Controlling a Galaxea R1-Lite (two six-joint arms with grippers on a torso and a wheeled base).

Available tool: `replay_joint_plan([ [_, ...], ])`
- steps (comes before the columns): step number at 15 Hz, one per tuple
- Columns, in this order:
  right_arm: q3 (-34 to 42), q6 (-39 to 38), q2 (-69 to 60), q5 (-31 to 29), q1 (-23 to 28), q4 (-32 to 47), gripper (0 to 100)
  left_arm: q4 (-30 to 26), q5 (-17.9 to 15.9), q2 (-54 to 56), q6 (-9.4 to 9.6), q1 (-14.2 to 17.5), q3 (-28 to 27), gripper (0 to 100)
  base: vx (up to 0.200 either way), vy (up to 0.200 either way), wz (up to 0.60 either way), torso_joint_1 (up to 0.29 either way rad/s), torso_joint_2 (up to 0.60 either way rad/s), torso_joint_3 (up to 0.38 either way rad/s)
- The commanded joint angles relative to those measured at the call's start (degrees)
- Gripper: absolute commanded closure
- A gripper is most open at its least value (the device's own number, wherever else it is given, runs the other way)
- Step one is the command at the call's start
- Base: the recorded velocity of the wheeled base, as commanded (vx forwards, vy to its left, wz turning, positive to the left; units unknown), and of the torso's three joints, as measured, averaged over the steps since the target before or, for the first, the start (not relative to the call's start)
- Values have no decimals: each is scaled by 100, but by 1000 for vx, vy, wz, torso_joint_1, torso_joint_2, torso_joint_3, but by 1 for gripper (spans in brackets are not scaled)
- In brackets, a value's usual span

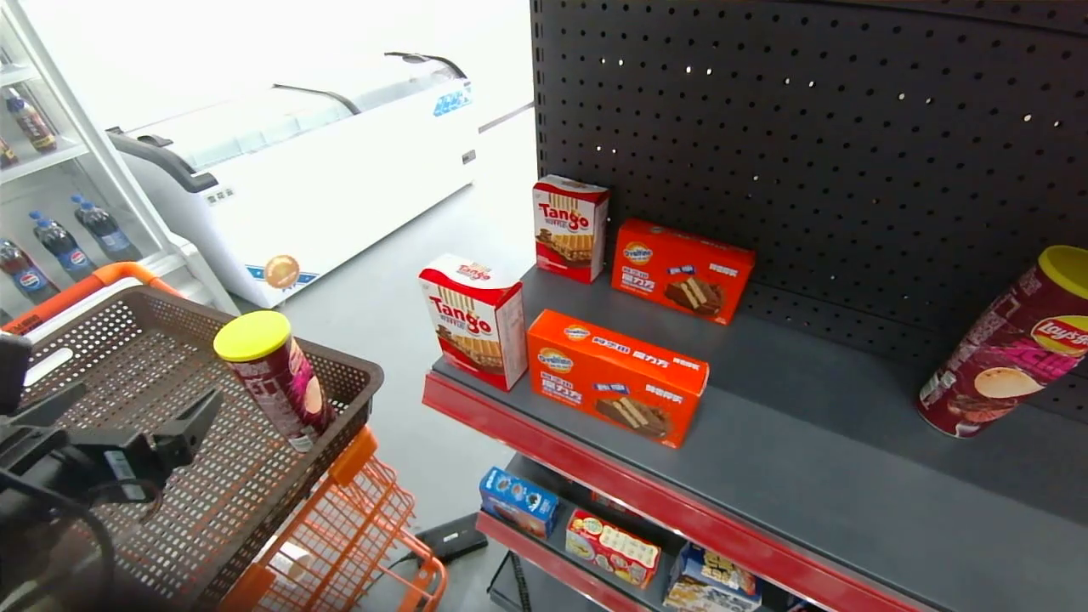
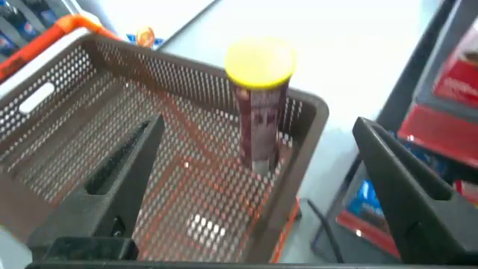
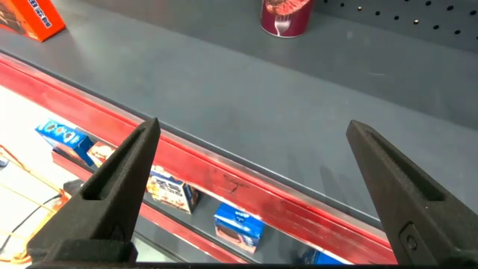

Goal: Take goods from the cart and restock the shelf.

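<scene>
Left wrist view: can upright in cart basket, both grippers empty.
Left gripper (image 2: 258, 142) spread wide, holding nothing, above brown basket (image 2: 314, 112); yellow-lidded can (image 2: 260, 104) stands in the basket corner nearest the shelf (image 3: 299, 97), its lower end blurred. Right gripper (image 3: 252, 127) spread wide, empty, over shelf front edge. Second can (image 3: 286, 15) farther back, top cut off. Boxes (image 3: 237, 224) below partly hidden.

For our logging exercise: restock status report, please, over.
Left claw open, facing upright chip can in cart basket. Right claw open, facing shelf. Nothing in between.
</scene>
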State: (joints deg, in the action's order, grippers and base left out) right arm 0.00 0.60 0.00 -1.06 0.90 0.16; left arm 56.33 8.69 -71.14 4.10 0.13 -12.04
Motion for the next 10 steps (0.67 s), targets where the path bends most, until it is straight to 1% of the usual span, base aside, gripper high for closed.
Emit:
replay_joint_plan([
  [1,0,2,0,1,-2,2,0,1600,19,-1868,162,57,282,0,0,0,0,0,0,0],
  [3,0,11,0,1,-2,2,0,2435,19,-2747,170,391,88,0,0,0,0,0,0,0],
  [4,0,11,0,1,-2,2,0,2795,10,-3081,170,400,62,0,0,0,0,0,0,0],
  [5,0,2,0,1,-2,2,0,2927,-8,-3230,170,400,9,0,0,0,0,0,0,0],
  [6,0,2,0,1,-2,2,0,3059,-8,-3547,170,400,-175,0,0,0,0,0,0,0],
  [7,0,2,0,1,-2,2,0,3094,1,-3881,170,400,-465,0,0,0,0,0,0,0],
  [9,0,2,0,1,-2,2,0,3094,19,-4250,127,382,-852,0,0,0,0,0,0,0],
  [10,0,11,0,1,-2,2,0,3103,19,-4496,118,373,-1151,0,0,0,0,0,0,0],
])
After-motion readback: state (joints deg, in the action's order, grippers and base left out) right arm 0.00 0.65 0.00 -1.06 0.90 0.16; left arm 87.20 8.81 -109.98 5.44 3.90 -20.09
